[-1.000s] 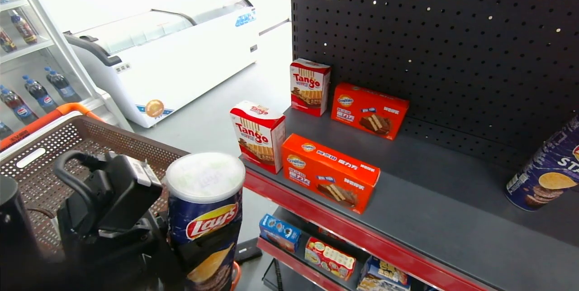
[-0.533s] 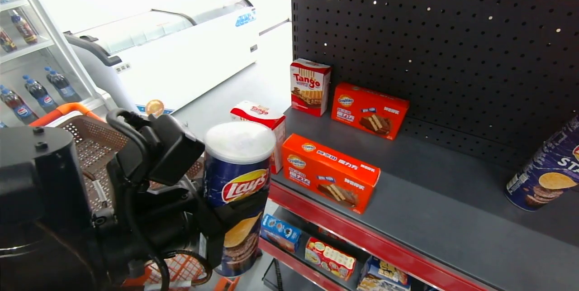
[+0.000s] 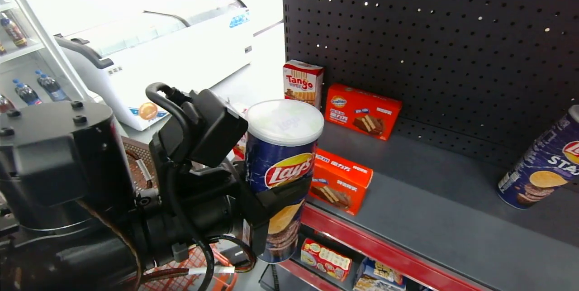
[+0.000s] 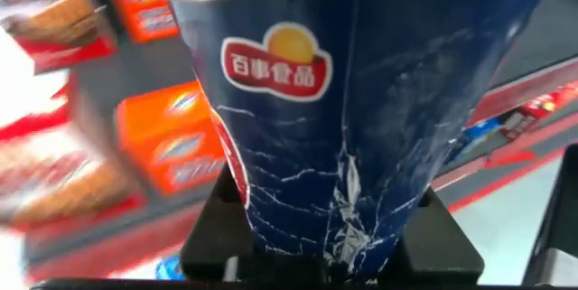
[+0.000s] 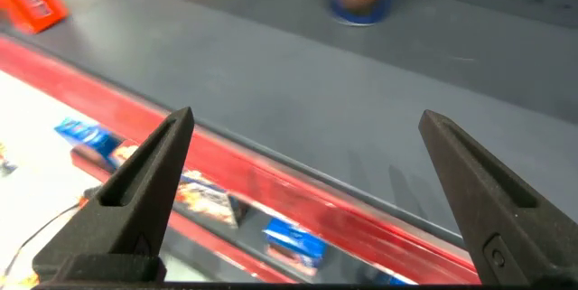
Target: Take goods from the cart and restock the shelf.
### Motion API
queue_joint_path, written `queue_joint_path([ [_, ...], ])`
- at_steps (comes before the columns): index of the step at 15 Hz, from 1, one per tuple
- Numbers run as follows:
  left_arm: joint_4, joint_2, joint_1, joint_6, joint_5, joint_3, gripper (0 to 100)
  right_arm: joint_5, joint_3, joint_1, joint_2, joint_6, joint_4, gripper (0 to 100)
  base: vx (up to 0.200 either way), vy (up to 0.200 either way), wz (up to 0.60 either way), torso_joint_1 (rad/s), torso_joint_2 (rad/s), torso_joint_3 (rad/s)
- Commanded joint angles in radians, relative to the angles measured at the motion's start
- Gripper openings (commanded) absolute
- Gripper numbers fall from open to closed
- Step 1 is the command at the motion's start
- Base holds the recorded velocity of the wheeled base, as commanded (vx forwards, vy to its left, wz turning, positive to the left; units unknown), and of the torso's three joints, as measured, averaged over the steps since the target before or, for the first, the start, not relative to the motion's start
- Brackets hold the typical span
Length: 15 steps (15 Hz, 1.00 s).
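Observation:
My left gripper (image 3: 271,205) is shut on a tall blue chips can (image 3: 282,155) with a white lid. It holds the can upright in front of the shelf's red front edge (image 3: 362,241), beside the front orange box (image 3: 340,182). In the left wrist view the can (image 4: 361,118) stands between the black fingers (image 4: 217,236). My right gripper (image 5: 307,200) is open and holds nothing, above the grey shelf board (image 5: 379,82). A second blue chips can (image 3: 540,164) stands at the shelf's far right.
At the back of the grey shelf (image 3: 429,200) stand a wafer box (image 3: 303,83) and another orange box (image 3: 362,110), against the black pegboard (image 3: 407,33). The cart's basket (image 3: 135,164) lies behind my left arm. Lower shelves hold small boxes (image 3: 325,259).
My left arm has lifted the chips can out of the cart and carried it up and right toward the shelf edge. The head camera has shifted slightly.

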Motion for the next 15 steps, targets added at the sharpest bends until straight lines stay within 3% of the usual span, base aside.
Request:
queue_joint_path([
  [1, -0.001, 0.016, -0.018, 0.000, -0.003, -0.018, 0, 0.000, 0.000, 0.000, 0.000, 0.000, 0.000, 100, 0.000, 0.000, -0.60, -0.007, 0.00, 0.002],
  [5, -0.001, 0.021, -0.061, -0.004, -0.011, -0.042, 0, 0.000, 0.000, 0.000, 0.000, 0.000, 0.000, 100, 0.000, 0.000, -0.60, 0.000, 0.00, 0.002],
  [8, -0.001, 0.022, -0.061, -0.004, -0.011, -0.044, 0, 0.000, 0.000, 0.000, 0.000, 0.000, 0.000, 100, 0.000, 0.000, -0.60, -0.001, 0.00, 0.002],
  [15, 0.001, 0.015, -0.045, -0.004, -0.011, -0.031, 0, 0.000, 0.000, 0.000, 0.000, 0.000, 0.000, 100, 0.000, 0.000, 0.00, 0.000, 0.00, 0.000],
])
